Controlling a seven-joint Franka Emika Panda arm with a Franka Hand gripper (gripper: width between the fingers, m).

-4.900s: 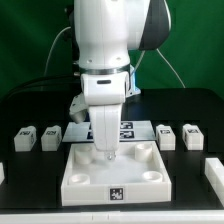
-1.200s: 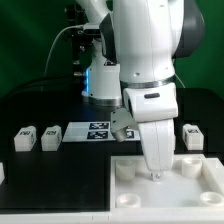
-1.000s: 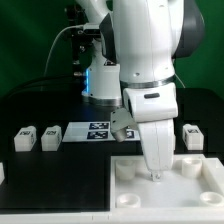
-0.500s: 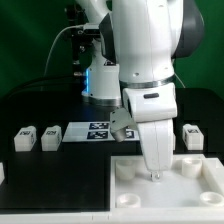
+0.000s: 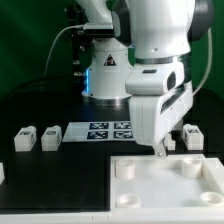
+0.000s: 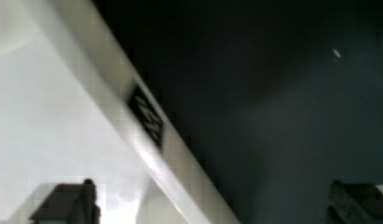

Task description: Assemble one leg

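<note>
Two small white legs (image 5: pixel 25 138) (image 5: pixel 50 136) with tags lie at the exterior view's left, and another leg (image 5: pixel 193 137) lies at its right. My gripper (image 5: pixel 160 151) hangs just above the far edge of the large white square piece (image 5: pixel 170 188), beside the right leg and touching none. In the wrist view the fingers (image 6: pixel 63 200) stand wide apart with nothing between them. They straddle the square piece's tagged edge (image 6: pixel 149 112), with the black table beyond it. Whatever lies behind the gripper is hidden.
The marker board (image 5: pixel 103 130) lies flat on the black table between the leg groups. The robot base and cables stand behind it. A white part (image 5: pixel 2 171) shows at the exterior view's left edge. The square piece has round corner sockets (image 5: pixel 124 170).
My gripper has moved to the right and then back toward the square piece's far edge, nearer the right leg. The wrist has turned. The legs have not moved.
</note>
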